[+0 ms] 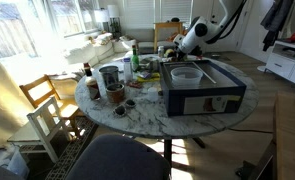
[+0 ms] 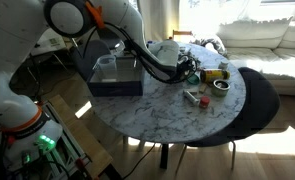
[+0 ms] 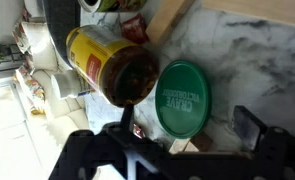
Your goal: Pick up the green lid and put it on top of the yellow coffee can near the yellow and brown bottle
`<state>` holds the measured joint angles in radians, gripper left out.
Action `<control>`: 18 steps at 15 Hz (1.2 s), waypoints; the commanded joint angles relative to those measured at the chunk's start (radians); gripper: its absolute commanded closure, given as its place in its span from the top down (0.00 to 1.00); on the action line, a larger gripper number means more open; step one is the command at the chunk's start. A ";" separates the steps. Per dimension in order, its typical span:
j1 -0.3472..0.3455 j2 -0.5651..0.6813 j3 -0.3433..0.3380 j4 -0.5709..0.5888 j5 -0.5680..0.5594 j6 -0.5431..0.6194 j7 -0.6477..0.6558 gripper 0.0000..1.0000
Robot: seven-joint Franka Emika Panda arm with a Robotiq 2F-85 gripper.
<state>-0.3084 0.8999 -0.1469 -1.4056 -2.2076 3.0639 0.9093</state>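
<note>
Released claw (image 3: 187, 130) hovers over the green lid (image 3: 183, 95), flat on the tabletop (image 3: 257, 40) beside the yellow-labelled bottle (image 3: 99, 60).

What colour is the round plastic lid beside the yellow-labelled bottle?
The round plastic lid is green, clearest in the wrist view.

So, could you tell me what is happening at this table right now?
A single robot arm is reaching over the white marble table. In the wrist view its gripper is open and empty, hovering above the round green plastic lid, which lies flat on the tabletop. The yellow-labelled bottle lies on its side right beside the lid, its brown base showing. The lid has not been picked up yet.
</note>
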 commanded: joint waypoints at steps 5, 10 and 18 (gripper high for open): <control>-0.067 0.159 0.054 0.198 0.026 0.080 -0.003 0.63; -0.068 0.174 0.050 0.219 0.056 0.088 -0.004 0.24; -0.060 0.057 0.041 0.121 0.038 0.031 0.056 0.01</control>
<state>-0.3610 1.0159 -0.1147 -1.2310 -2.1390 3.1128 0.9250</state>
